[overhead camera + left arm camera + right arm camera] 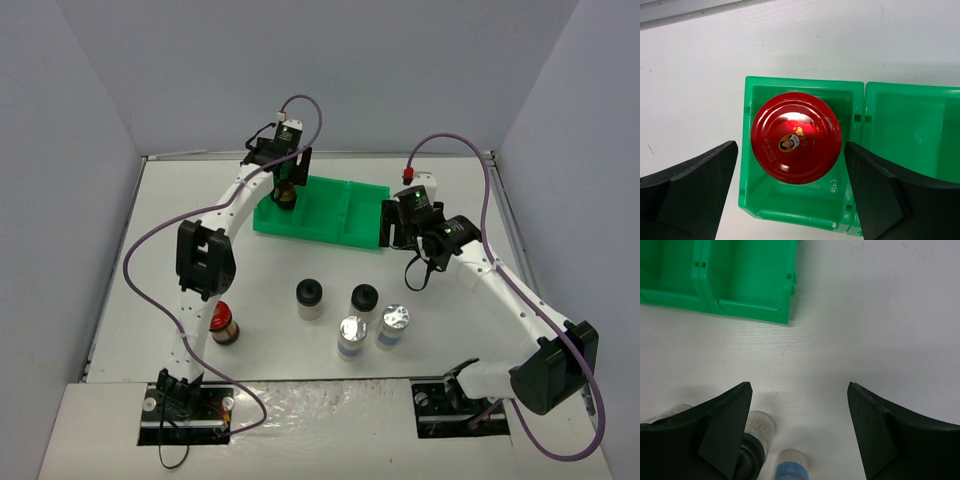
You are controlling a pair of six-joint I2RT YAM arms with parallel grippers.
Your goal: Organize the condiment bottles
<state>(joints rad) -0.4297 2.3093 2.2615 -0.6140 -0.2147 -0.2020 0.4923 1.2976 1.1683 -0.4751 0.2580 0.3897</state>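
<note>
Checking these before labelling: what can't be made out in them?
Left wrist: the red-capped jar in the green tray shows only its cap; contents hidden, print too small.
Top: the other red-capped jar is partly behind the left arm.
Right wrist: the blue-labelled jar is cut by the bottom edge; the black-capped jar is half behind one jaw.

We're looking at a robotics lab setup, a boxed-in test cell. A white table (120, 300) sits closed in by plain pale walls (330, 70) on three sides. A left arm (205, 255) and a right arm (500, 290), white with black joints, are bolted to plates at the near edge, and purple cables (130, 265) loop off them in the open. A green tray (330, 215) and small jars (311, 298) stand on the bare tabletop like staged props.
</note>
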